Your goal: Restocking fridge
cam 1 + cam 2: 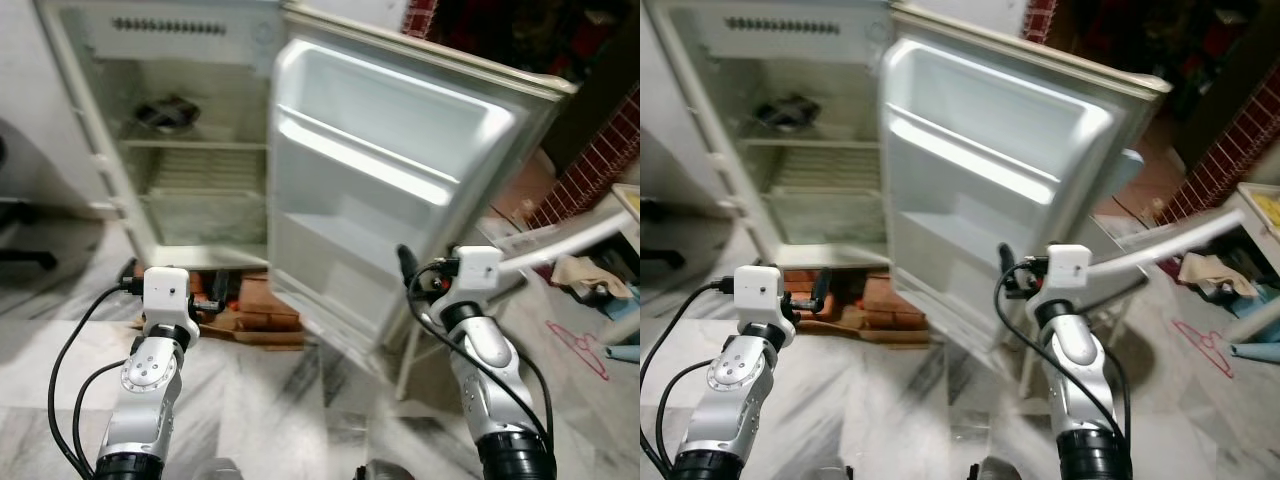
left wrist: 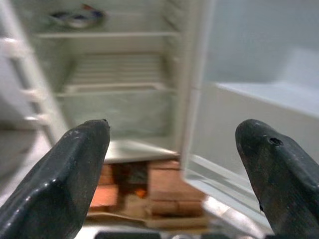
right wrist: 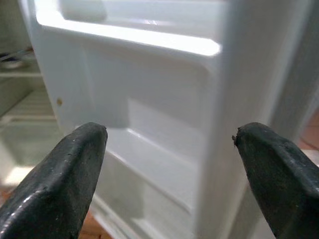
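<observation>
So I'm standing in front of a small white fridge [image 1: 190, 140] with its door [image 1: 390, 170] swung wide open toward my right side. The door's inner liner has moulded shelves, all bare as far as I can see. Inside the cabinet there's a wire shelf about halfway up, and on it near the back sits a dark bowl-ish thing [image 1: 168, 113], too blurry to name better. Under that there's a clear crisper cover at the bottom of the compartment.

The fridge sits raised on a stack of red bricks [image 1: 262, 300], which rest on the marble floor [image 1: 300, 400]. Off at the right edge there's a white plastic chair [image 1: 570, 245] with some cloth on it, and a pink hanger [image 1: 585, 350] lying on the floor near it.

My left gripper [image 2: 172, 164] is held out low in front of the fridge opening, fingers spread wide, nothing in them. My right gripper [image 3: 169, 164] is just in front of the lower part of the door's inside, also spread wide and holding nothing.
</observation>
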Motion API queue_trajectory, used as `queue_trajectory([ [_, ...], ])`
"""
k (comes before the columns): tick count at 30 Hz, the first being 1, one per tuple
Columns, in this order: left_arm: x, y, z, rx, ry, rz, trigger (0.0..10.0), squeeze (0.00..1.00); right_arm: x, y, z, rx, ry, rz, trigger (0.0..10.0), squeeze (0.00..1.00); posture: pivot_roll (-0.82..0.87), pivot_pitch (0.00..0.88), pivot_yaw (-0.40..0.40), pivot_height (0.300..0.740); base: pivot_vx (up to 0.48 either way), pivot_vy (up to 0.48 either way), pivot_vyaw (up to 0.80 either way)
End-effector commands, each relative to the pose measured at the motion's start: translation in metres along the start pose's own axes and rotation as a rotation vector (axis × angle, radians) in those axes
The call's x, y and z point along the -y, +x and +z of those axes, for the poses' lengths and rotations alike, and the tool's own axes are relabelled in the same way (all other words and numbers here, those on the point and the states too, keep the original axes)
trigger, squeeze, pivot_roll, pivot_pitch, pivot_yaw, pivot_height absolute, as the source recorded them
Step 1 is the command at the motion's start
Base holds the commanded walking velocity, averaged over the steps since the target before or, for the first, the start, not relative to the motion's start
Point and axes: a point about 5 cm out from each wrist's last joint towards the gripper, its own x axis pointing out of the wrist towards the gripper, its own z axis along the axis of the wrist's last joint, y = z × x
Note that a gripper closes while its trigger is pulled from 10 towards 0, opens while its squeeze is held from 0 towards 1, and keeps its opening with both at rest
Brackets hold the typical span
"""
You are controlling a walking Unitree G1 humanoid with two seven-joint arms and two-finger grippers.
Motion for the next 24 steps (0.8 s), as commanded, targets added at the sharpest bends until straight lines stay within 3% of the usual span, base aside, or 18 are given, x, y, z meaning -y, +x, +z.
queue_trajectory([
  [1, 0.004, 0.001, 0.003, 0.010, 0.026, -0.019, 10.0, 0.00, 0.004, 0.001, 0.003, 0.003, -0.001, -0.002, 10.0, 0.00, 0.06, 0.004, -0.045, 0.740, 0.000, -0.480, 0.00],
  [7, 0.001, 0.001, 0.002, 0.008, 0.035, -0.008, 10.0, 0.00, 0.005, 0.008, 0.013, 0.066, -0.016, 0.001, 10.0, 0.00, 0.07, 0.005, -0.046, 0.740, 0.000, -0.480, 0.00],
  [20, -0.003, -0.001, 0.001, 0.006, 0.041, 0.034, 10.0, 0.00, -0.001, 0.017, 0.022, 0.095, -0.019, 0.005, 10.0, 0.00, 0.08, 0.015, -0.052, 0.740, 0.000, -0.480, 0.75],
  [24, -0.006, -0.001, 0.001, 0.012, 0.015, 0.048, 10.0, 0.00, -0.001, 0.019, 0.023, 0.100, -0.018, 0.008, 10.0, 0.00, 0.08, 0.017, -0.053, 0.740, 0.000, 0.000, 0.72],
])
